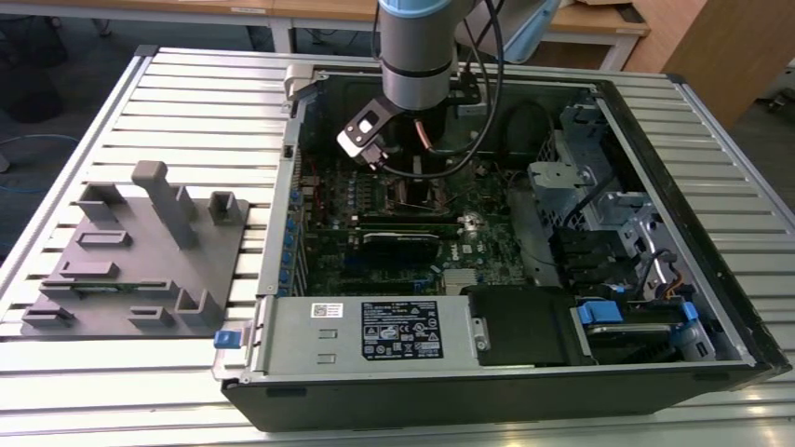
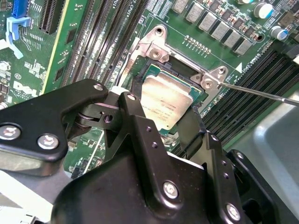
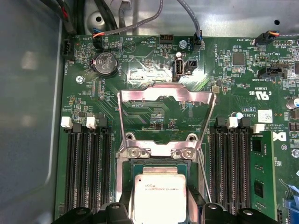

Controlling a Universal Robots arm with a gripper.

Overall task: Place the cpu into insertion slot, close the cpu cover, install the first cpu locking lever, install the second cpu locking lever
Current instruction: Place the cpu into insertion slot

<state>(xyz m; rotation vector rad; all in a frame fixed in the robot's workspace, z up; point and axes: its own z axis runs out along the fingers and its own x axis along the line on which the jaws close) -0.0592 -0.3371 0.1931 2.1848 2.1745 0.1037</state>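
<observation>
CPU (image 3: 160, 196) sits at the insertion slot, deep inside a larger scene. A slatted metal table (image 1: 186, 102) carries everything. On it lies an open computer case (image 1: 472, 402). Beside the case, toward the exterior view's left, we see a grey moulded fixture plate (image 1: 137, 279). The robot arm (image 1: 416, 47) reaches down into the case from above. A boxy power supply (image 1: 360, 331) lies along the side of the case nearest the exterior camera.

Inside, the green motherboard (image 3: 154, 70) spreads out, with rows of long black memory slots (image 3: 86, 172) on either side of the socket. The cpu cover (image 3: 166, 91) is swung open on its hinge, away from the socket, and we see green board through its square window. The insertion slot (image 3: 120, 179) shows its silvery rim just beside the chip.

The CPU lies within that rim with its dull metal top facing up. We cannot tell whether it is fully seated. In both wrist views the gripper (image 2: 161, 114) straddles it. Its jaws are drawn in to the chip's width, and the black fingers (image 2: 140, 135) touch two opposite edges, so it has hold of the CPU. A thin locking lever (image 2: 261, 93) juts out from the socket's corner, unlatched.
</observation>
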